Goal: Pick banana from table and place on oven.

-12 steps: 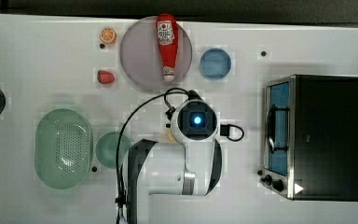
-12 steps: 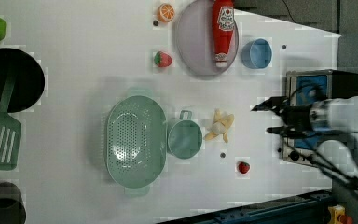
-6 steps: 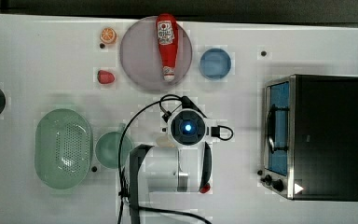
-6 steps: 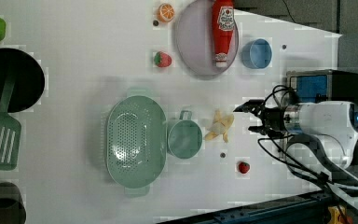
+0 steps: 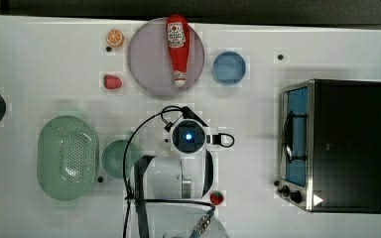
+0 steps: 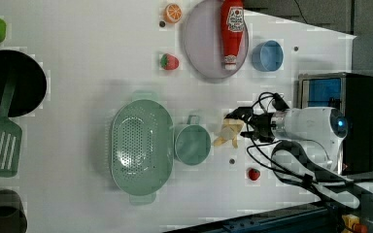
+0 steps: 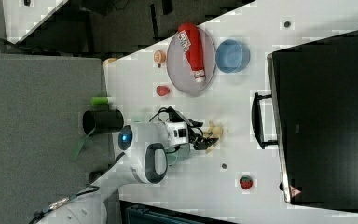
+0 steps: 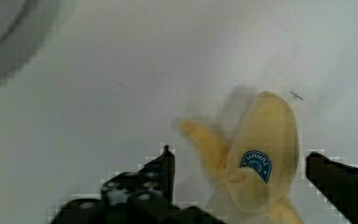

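Gripper spread wide over the banana, nothing held yet

We start with the table [image 5: 39, 59], broad and white, which carries the oven [image 5: 345, 146] at the top view's right, well apart from where we work. Near the table's middle our gripper [image 8: 237, 175] is open, one finger on each side of the banana [image 8: 256, 161], which lies flat on the table just beside the small green cup [image 6: 192, 144] in the left view. We judge the banana a light, hollow toy: fairly stiff in its core, smooth and likely a little slippery, with springy peel strips that could flex out of a pinch. We would close across the thick yellow body by the blue sticker [image 8: 256, 164], not on a splayed strip, and squeeze only gently.
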Robot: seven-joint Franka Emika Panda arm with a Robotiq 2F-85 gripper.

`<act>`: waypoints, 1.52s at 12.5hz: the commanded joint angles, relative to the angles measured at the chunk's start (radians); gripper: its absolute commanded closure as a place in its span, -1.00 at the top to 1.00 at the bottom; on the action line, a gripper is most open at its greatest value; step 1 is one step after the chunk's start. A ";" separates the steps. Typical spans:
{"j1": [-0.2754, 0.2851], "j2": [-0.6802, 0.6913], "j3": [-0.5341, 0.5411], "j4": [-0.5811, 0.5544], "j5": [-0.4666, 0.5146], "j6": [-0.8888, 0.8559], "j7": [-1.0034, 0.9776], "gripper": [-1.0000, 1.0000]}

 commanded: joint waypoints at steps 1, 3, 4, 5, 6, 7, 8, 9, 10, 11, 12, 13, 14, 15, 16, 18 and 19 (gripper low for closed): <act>-0.014 0.003 0.000 0.009 0.017 0.029 -0.011 0.43; -0.014 0.003 0.002 0.009 0.017 0.036 -0.011 -0.05; -0.014 0.003 0.002 0.009 0.017 0.036 -0.011 -0.28; -0.014 0.003 0.002 0.011 0.017 0.035 -0.011 -0.48; -0.014 0.000 0.002 0.011 0.017 0.036 -0.011 -0.53; -0.014 -0.010 0.002 0.011 0.017 0.033 -0.011 -0.53; -0.014 -0.031 0.004 0.010 0.017 0.021 -0.011 -0.53; -0.014 -0.070 0.007 0.012 0.017 -0.002 -0.011 -0.53; -0.014 -0.127 0.010 0.015 0.017 -0.043 -0.011 -0.53; -0.014 -0.196 0.010 0.022 0.017 -0.101 -0.011 -0.53; -0.015 -0.270 0.010 0.036 0.017 -0.174 -0.011 -0.53; -0.015 -0.342 0.008 0.059 0.017 -0.256 -0.011 -0.53; -0.015 -0.410 0.005 0.095 0.018 -0.350 -0.011 -0.53; -0.015 -0.465 0.000 0.142 0.022 -0.451 -0.011 -0.53; -0.016 -0.507 -0.007 0.196 0.030 -0.555 -0.011 -0.53; -0.020 -0.553 -0.033 0.318 0.035 -0.742 -0.011 -0.53; -0.025 -0.559 -0.053 0.377 0.034 -0.821 -0.011 -0.53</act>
